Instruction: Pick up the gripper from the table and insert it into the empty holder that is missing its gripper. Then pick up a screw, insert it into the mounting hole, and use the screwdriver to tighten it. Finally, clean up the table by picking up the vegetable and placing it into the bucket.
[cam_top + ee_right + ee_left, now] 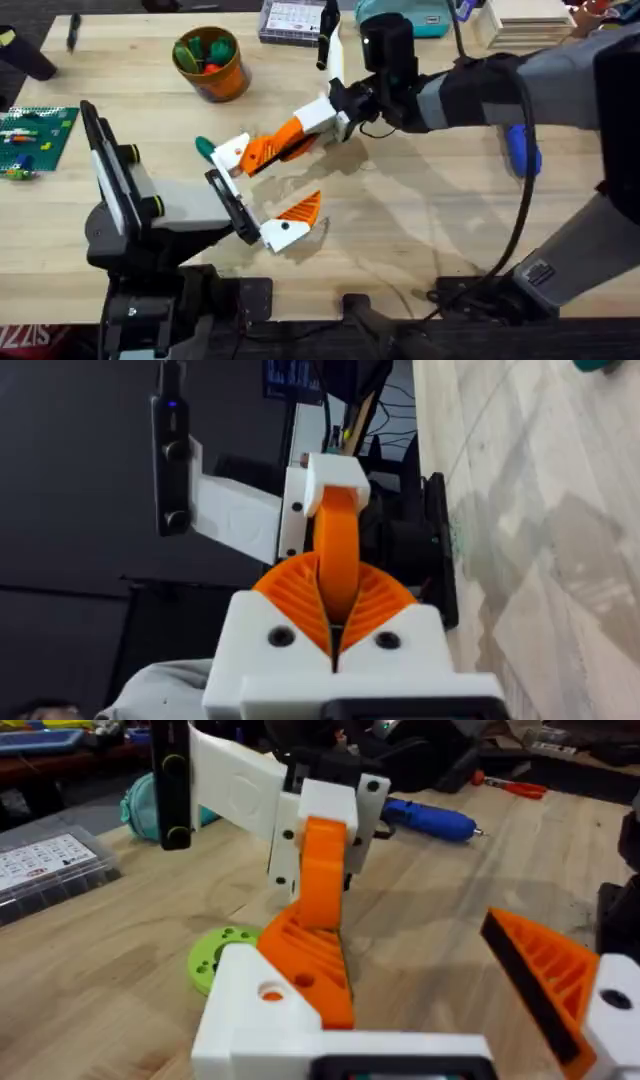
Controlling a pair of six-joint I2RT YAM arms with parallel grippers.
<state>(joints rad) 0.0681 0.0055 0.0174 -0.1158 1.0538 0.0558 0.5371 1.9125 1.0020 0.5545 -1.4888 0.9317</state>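
One screwdriver [430,820], left wrist view

table [420,210]: pale matt wood | gripper [322,880]: ribbed orange plastic | screwdriver [428,819]: glossy blue

the screwdriver [523,150] lies half hidden behind the right arm, and the green disc [215,956] sits partly behind the left tool's finger.
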